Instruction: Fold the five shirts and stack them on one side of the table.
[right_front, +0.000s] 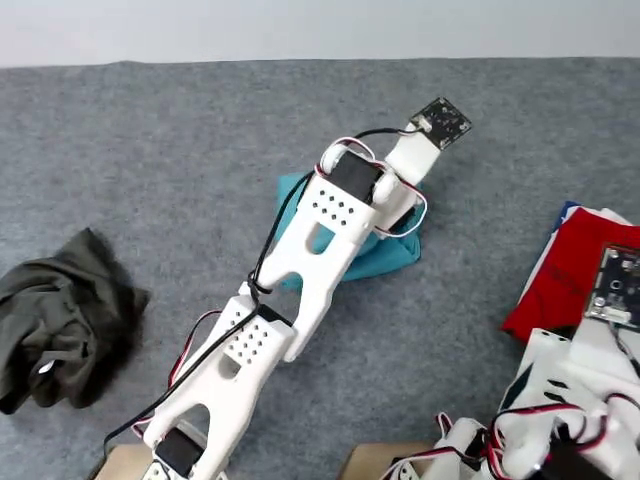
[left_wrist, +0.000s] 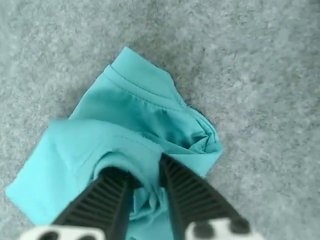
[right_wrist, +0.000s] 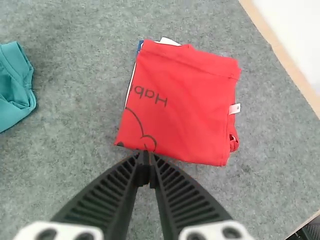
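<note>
A crumpled teal shirt (left_wrist: 135, 105) lies on the grey carpet near the middle of the table (right_front: 200, 150), half covered by the left arm (right_front: 330, 220) in the high view. My left gripper (left_wrist: 142, 172) is slightly open around a bunched fold of the teal shirt. At the right edge lies a folded red shirt (right_wrist: 180, 105) on top of a stack, with white and blue cloth edges (right_wrist: 140, 47) peeking out beneath it. My right gripper (right_wrist: 145, 159) is shut, its tips well above the table, short of the red shirt. A dark olive shirt (right_front: 60, 320) lies unfolded at the far left.
The table's wooden edge (right_wrist: 280, 50) runs just beyond the red stack. Bare grey carpet spreads between the teal shirt (right_front: 388, 258) and the red shirt (right_front: 575, 265), and along the back. The right arm (right_front: 590, 370) stands at the front right.
</note>
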